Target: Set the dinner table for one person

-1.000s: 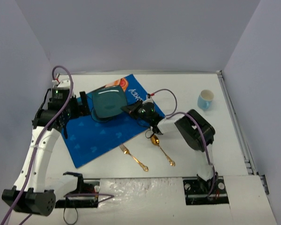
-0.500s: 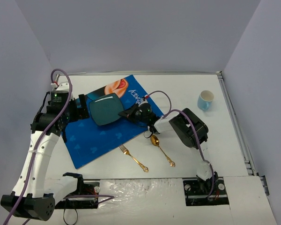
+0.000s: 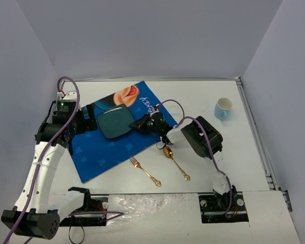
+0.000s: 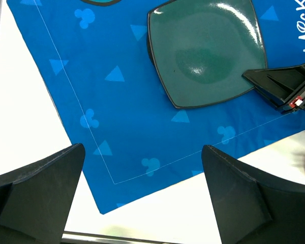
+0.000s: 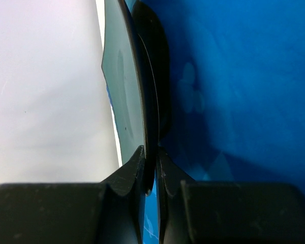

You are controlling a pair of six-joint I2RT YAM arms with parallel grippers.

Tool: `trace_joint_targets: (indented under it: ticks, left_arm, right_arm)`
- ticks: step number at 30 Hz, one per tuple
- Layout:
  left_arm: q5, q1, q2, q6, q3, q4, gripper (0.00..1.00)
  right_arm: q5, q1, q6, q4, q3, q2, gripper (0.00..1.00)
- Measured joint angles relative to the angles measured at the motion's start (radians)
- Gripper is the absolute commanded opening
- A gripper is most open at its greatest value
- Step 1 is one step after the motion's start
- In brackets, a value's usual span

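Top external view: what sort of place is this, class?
Probably a robot test bench: plain grey walls box in a white rectangular tabletop, with two cabled robot arms bolted at its near edge.

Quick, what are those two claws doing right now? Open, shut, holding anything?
Left gripper: open, holding nothing.
Right gripper: closed on the rim of the dark green plate.

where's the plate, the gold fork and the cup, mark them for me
plate (image 3: 115, 122): top external view, middle of its dark green face
gold fork (image 3: 146, 173): top external view, midway along its handle
cup (image 3: 223, 108): top external view, wall just under the rim
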Motion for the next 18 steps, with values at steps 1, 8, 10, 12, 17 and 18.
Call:
trace_joint_targets:
  ticks: [1, 8, 10, 12, 17, 18]
  left_arm:
    - [0.0, 0.0, 0.0, 0.0, 0.0, 0.0, 0.97]
    - [0.001, 0.0, -0.001, 0.0, 0.0, 0.0, 0.97]
    - [0.001, 0.0, -0.001, 0.0, 0.0, 0.0, 0.97]
    - [0.001, 0.0, -0.001, 0.0, 0.0, 0.0, 0.97]
    - [0.001, 0.0, -0.001, 0.0, 0.0, 0.0, 0.97]
    - [0.001, 0.0, -0.001, 0.0, 0.0, 0.0, 0.97]
  right_arm:
    - [-0.003, 0.0, 0.0, 0.0, 0.0, 0.0, 0.0]
    - [-0.018, -0.003, -0.003, 0.001, 0.0, 0.0, 0.0]
    - [-0.023, -0.005, -0.006, 0.001, 0.0, 0.001, 0.0]
    - [-0.026, -0.007, -0.009, 0.002, 0.0, 0.004, 0.0]
    - [-0.041, -0.012, -0.017, 0.004, 0.001, 0.032, 0.0]
    - [-0.045, -0.012, -0.016, 0.007, 0.002, 0.04, 0.0]
